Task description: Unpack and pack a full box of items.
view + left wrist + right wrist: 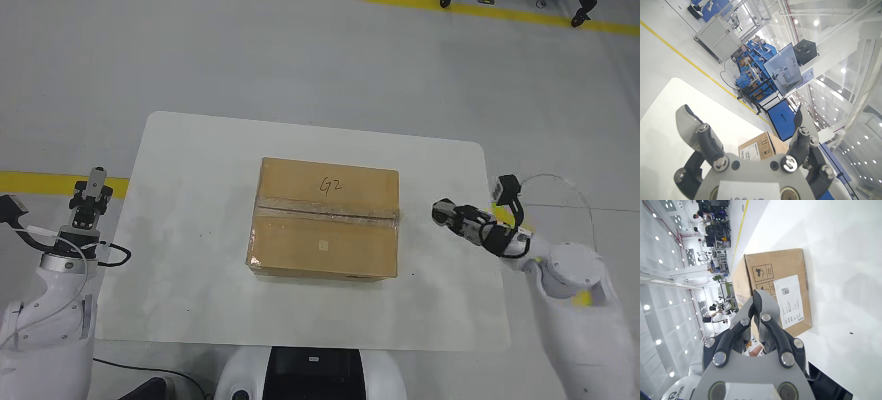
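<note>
Left end effector (743,113) is spread, right end effector (755,300) pressed together, both clear of the taped box (325,235); stubborn tape could drag it across the bench (200,280).

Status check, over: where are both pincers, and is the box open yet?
Left pincer open, empty, beyond table edge. Right pincer shut, empty, short of box. Box taped shut, mid-table. Nothing between pincers and box.

Your top camera looks straight down on the table (200,300) from well above. Each wrist camera sits close behind its own fingers, on the left gripper (743,108) and the right gripper (755,295), facing out past the fingertips. All three views share the box (325,220), which lies beyond those fingertips.
</note>
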Robot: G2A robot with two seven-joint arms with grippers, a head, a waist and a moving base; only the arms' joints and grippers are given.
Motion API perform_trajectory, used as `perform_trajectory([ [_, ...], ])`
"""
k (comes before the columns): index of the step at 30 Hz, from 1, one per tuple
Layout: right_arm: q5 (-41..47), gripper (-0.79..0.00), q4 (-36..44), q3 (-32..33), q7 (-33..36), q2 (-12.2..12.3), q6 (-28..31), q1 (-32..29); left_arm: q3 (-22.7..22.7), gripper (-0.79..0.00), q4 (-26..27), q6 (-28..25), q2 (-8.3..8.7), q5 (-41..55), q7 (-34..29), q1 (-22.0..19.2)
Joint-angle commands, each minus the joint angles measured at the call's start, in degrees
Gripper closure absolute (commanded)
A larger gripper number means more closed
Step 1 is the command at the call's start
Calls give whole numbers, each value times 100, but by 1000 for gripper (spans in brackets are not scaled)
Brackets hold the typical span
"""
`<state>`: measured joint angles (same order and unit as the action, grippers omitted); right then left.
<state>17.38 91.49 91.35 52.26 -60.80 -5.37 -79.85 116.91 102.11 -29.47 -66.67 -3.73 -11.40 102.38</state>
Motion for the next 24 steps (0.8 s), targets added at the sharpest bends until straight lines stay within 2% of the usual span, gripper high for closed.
perform_trajectory([
  [1,53,0,98,155,-98,12,107,-109,0,-785,0,0,0,0,0,0],
  [10,571,0,568,728,-407,28,766,-692,0,-785,0,0,0,0,0,0],
  [17,620,0,735,1032,-562,47,864,-1021,0,-785,0,0,0,0,0,0],
  [18,618,-49,739,1058,-567,50,867,-1045,0,-785,0,0,0,0,0,0],
  [20,622,-240,735,1093,-583,54,857,-1073,0,-785,0,0,0,0,0,0],
  [23,613,-345,723,1096,-566,60,820,-1077,0,-785,0,0,0,0,0,0],
  [24,617,-53,725,1098,-572,59,827,-1079,0,-785,0,0,0,0,0,0],
])
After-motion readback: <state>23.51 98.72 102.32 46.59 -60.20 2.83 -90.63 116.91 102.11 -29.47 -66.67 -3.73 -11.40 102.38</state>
